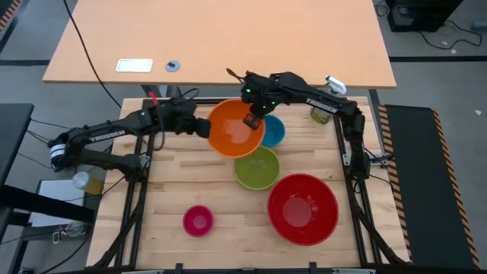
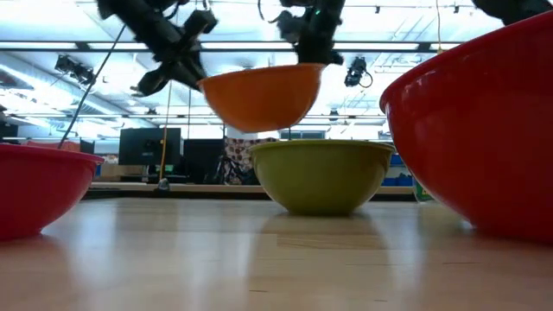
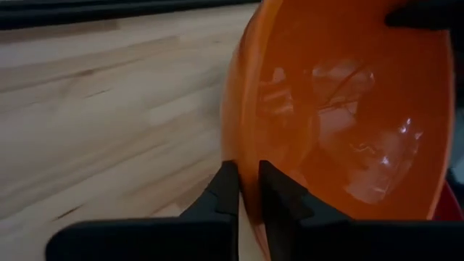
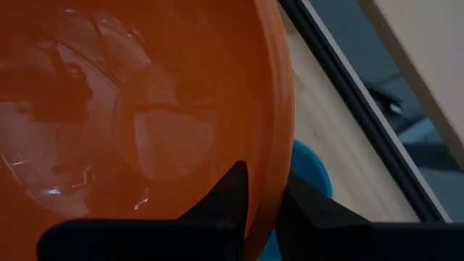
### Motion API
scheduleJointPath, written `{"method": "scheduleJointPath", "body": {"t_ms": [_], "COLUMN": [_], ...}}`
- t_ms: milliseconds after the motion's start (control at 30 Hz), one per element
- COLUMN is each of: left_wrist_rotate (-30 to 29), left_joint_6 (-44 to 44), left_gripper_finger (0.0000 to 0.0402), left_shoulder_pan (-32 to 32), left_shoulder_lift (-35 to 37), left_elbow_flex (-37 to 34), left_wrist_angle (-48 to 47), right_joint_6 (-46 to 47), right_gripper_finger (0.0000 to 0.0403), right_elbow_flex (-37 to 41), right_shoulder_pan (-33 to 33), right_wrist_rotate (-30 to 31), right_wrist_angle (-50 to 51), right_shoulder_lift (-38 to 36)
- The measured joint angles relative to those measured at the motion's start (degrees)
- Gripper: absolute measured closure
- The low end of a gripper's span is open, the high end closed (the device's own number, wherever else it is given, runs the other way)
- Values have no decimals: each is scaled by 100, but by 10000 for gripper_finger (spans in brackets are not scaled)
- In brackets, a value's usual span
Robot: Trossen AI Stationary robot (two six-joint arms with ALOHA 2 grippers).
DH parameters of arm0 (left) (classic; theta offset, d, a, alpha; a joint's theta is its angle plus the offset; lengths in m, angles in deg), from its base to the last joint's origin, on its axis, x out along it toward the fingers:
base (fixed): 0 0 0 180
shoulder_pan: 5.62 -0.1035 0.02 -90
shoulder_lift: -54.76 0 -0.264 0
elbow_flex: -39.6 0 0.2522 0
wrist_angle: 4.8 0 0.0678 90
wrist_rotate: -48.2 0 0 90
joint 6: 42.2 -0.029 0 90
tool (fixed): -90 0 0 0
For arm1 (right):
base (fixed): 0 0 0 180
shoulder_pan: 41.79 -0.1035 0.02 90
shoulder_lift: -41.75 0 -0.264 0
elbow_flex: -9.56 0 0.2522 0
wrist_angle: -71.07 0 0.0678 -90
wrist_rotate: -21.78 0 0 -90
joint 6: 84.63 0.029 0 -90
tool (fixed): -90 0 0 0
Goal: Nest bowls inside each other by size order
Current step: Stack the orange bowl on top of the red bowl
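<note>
Orange bowl (image 1: 235,128) hangs in the air above the counter (image 1: 175,183), held from both sides. Left end effector (image 1: 202,127) is clamped on its left rim; right end effector (image 1: 252,120) is clamped on its right rim. Blue bowl (image 1: 274,132) sits partly under it. Green bowl (image 1: 256,168) stands in front, red bowl (image 1: 303,208) beside that, pink bowl (image 1: 198,221) well apart
</note>
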Motion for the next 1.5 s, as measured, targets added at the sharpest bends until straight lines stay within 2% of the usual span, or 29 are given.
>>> {"method": "scheduleJointPath", "body": {"t_ms": [167, 333, 433, 800, 1000, 1300, 1500], "left_wrist_rotate": [-24, 31, 108, 35, 46, 116, 235], "left_joint_6": [-171, -241, -263, -305, -231, 40, 320], "left_gripper_finger": [369, 364, 362, 361, 360, 360, 360], "left_shoulder_pan": [353, 702, 958, 1654, 1966, 2499, 2780], "left_shoulder_lift": [-787, -1326, -1577, -2745, -3491, -4612, -4986], "left_elbow_flex": [827, 1471, 1789, 2824, 3536, 4641, 4874], "left_wrist_angle": [-214, -407, -412, -259, -211, -393, -377], "right_joint_6": [322, 717, 1016, 2515, 3518, 4915, 5617], "right_gripper_finger": [343, 336, 334, 334, 334, 334, 334], "right_elbow_flex": [0, 152, 602, 3080, 3967, 5010, 5507], "right_shoulder_pan": [-214, -541, -822, -1693, -2394, -3744, -4590], "right_wrist_rotate": [323, 325, 335, 517, 511, 324, 321], "right_wrist_angle": [807, 1328, 1352, 1029, 1061, 999, 643], "right_shoulder_lift": [-330, -777, -1274, -3016, -3814, -4507, -4654]}}
